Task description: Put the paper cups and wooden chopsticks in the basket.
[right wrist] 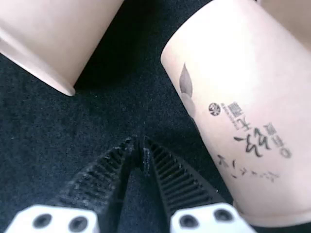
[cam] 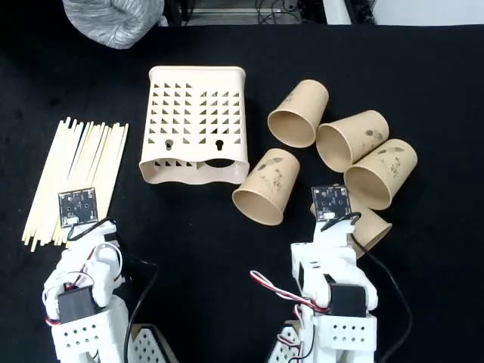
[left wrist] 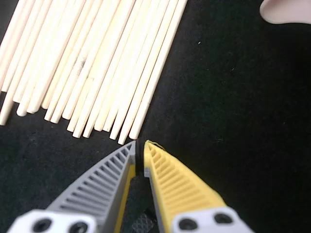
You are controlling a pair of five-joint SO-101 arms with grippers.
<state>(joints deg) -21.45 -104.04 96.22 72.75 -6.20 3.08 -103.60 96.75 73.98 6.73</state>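
Left hand (left wrist: 141,145) is pinched closed, tips just short of the near ends of the wooden chopsticks (left wrist: 92,63). They lie in a flat row by the tabletop's (cam: 423,68) left edge, long axis running near-to-far, roughly in line with that hand. Right hand (right wrist: 142,148) is closed too, with a paper cup (right wrist: 233,111) lying on its side just beside it. The basket (cam: 195,125) lies mid-tabletop between the two piles. I'd say the left arm is the obvious pick for the sticks.

The high camera looks down at a slant on the table (cam: 423,68), arms at the frame's lower edge. The left wrist camera sits close behind the left gripper (left wrist: 141,145), facing down, sharing the chopsticks (left wrist: 97,58); the right, behind the right gripper (right wrist: 141,145), shares a cup (right wrist: 233,97)
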